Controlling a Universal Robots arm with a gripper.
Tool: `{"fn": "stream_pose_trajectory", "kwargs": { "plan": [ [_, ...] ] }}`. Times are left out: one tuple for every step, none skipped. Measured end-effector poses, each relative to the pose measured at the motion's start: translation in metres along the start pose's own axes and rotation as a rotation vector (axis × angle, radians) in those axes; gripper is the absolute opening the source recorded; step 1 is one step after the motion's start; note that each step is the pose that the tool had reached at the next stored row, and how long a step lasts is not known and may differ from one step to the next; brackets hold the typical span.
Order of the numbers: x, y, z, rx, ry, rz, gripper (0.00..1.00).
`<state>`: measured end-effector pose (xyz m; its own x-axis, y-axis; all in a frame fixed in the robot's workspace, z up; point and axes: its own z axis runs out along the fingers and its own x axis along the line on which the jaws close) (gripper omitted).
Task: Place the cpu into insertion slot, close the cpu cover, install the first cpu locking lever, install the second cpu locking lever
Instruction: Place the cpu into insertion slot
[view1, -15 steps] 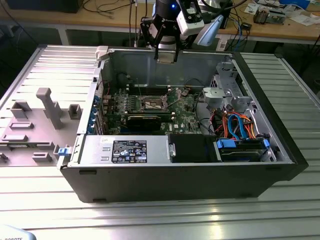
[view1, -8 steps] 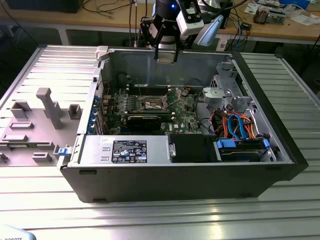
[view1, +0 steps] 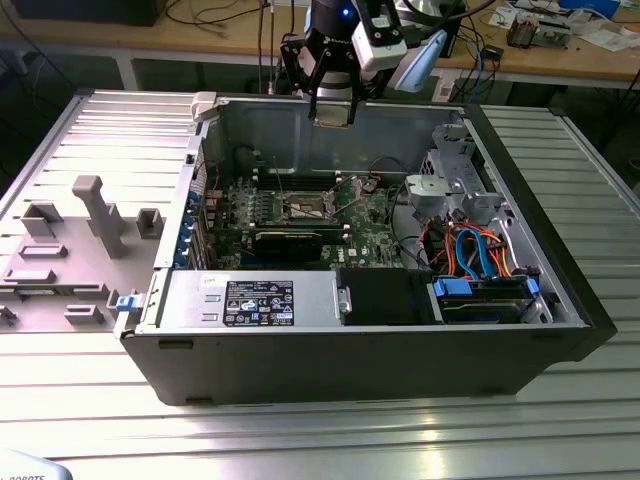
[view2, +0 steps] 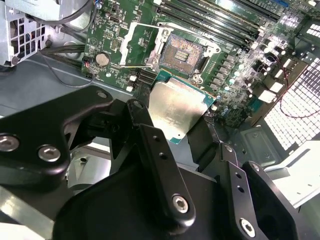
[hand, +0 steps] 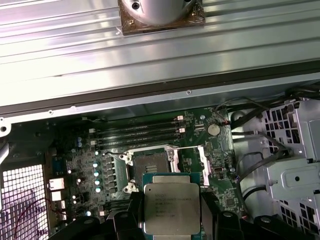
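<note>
Black gripper (view2: 175, 127): jaws drawn in narrow, pinching 2 opposite edges of the cpu (view2: 177, 107), a small flat square chip with a silver-grey metal top. The chip hangs well above the insertion slot (view2: 182, 50), a square dark-centred socket with a silvery rim, bare. Just beside the slot the cpu cover (view2: 163, 33), a thin silvery windowed frame, lies swung open. Judged: 0 of 4 steps finished; chip not yet seated, cover and both levers left.

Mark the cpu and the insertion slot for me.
cpu (hand: 171, 207): first wrist view, centre of its metal top.
insertion slot (hand: 151, 164): first wrist view, its dark centre.
</note>
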<state>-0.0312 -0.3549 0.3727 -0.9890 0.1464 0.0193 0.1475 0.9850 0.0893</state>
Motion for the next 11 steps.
{"fn": "stream_pose_trajectory", "kwargs": {
  "plan": [
    [0.0, 0.0, 0.0, 0.0, -0.0002, 0.002, 0.55],
    [0.0, 0.0, 0.0, 0.0, -0.0003, 0.004, 0.55],
    [0.0001, 0.0, 0.0, -0.0001, -0.0005, 0.006, 0.55],
    [0.0001, 0.0, 0.0001, -0.0001, -0.0007, 0.009, 0.55],
    [0.0001, 0.0, 0.0001, -0.0001, -0.0009, 0.011, 0.55],
    [0.0001, 0.0, 0.0001, -0.0001, -0.0011, 0.013, 0.55],
    [0.0001, -0.0001, 0.0001, -0.0001, -0.0012, 0.015, 0.55],
    [0.0001, -0.0001, 0.0002, -0.0003, -0.0016, 0.018, 0.55],
    [0.0001, 0.0, 0.0003, -0.0004, -0.0019, 0.021, 0.55],
    [0.0001, 0.0, 0.0003, -0.0004, -0.002, 0.023, 0.55],
    [0.0001, -0.0001, 0.0003, -0.0004, -0.0021, 0.025, 0.55]
  ]
}}
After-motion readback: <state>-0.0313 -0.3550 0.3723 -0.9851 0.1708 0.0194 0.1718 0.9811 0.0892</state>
